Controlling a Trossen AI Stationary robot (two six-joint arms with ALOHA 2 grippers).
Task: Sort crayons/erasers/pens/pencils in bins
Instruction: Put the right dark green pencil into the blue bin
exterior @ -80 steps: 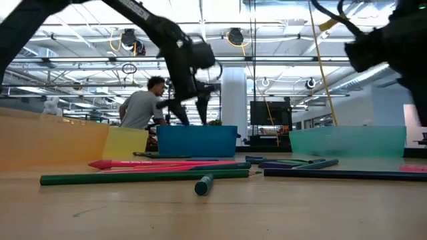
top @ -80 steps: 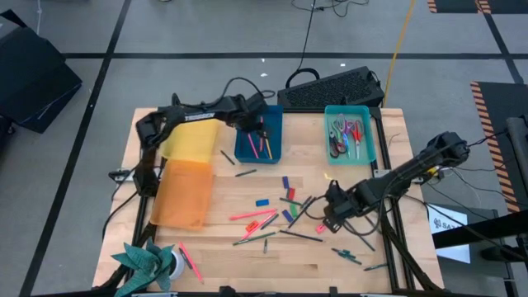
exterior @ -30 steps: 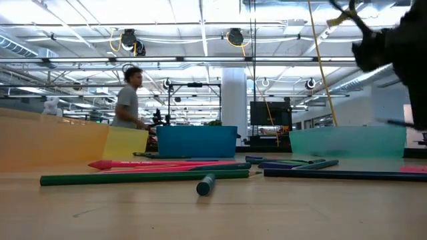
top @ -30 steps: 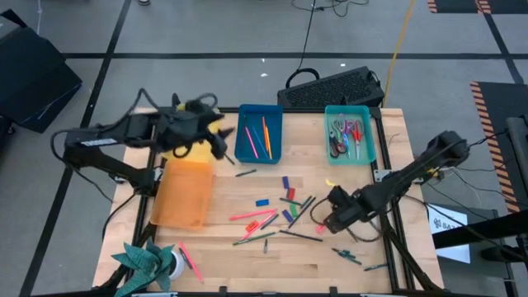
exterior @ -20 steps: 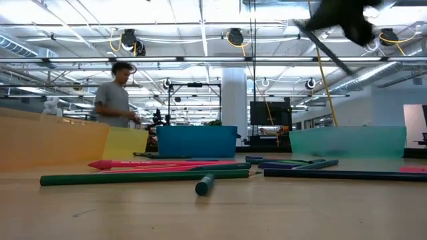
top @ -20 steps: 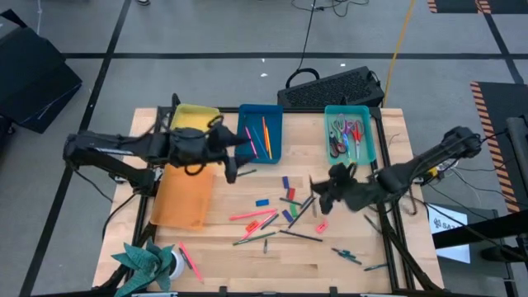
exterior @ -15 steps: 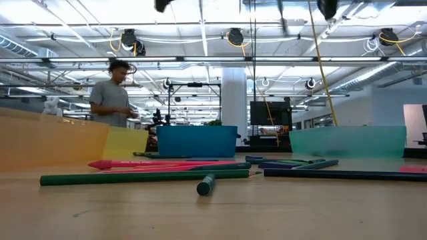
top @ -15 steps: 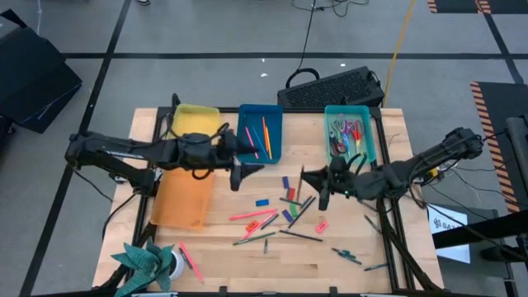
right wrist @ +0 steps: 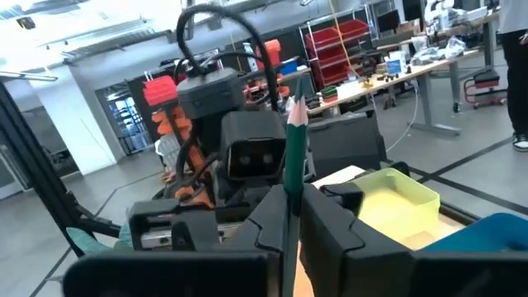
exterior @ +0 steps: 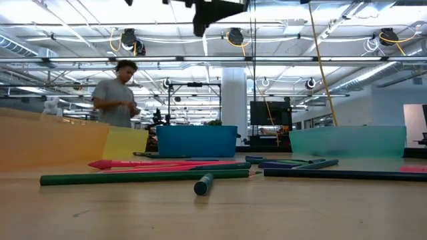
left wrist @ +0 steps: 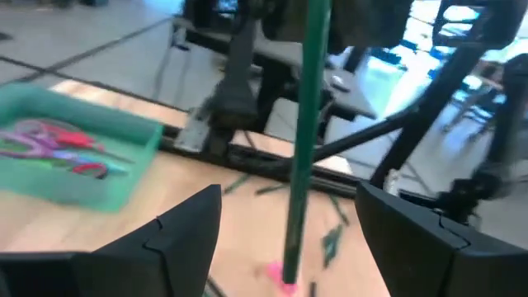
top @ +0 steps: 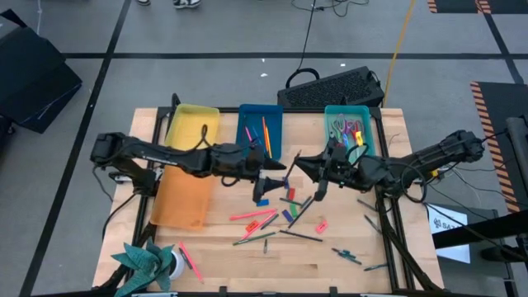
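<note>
The right hand [top: 299, 165] pinches a green pencil [right wrist: 290, 157] tight and lifts it over the middle of the surface [top: 223, 264], tip pointing up, near the left hand [top: 276, 167], which is spread wide with the pencil between its fingers, so I think it is being passed across. The yellow bin [top: 192, 128], orange bin [top: 183, 192], blue bin [top: 260, 132] and teal bin [top: 350, 132] sit along the back and left side, so sorted things drop in easily. Loose sticks and small erasers [top: 262, 202] lie on the wood below both hands, waiting to be sorted.

Industrial lab hall: exposed ceiling trusses [exterior: 280, 63], workbenches [right wrist: 412, 78], red parts shelving [right wrist: 337, 45].
</note>
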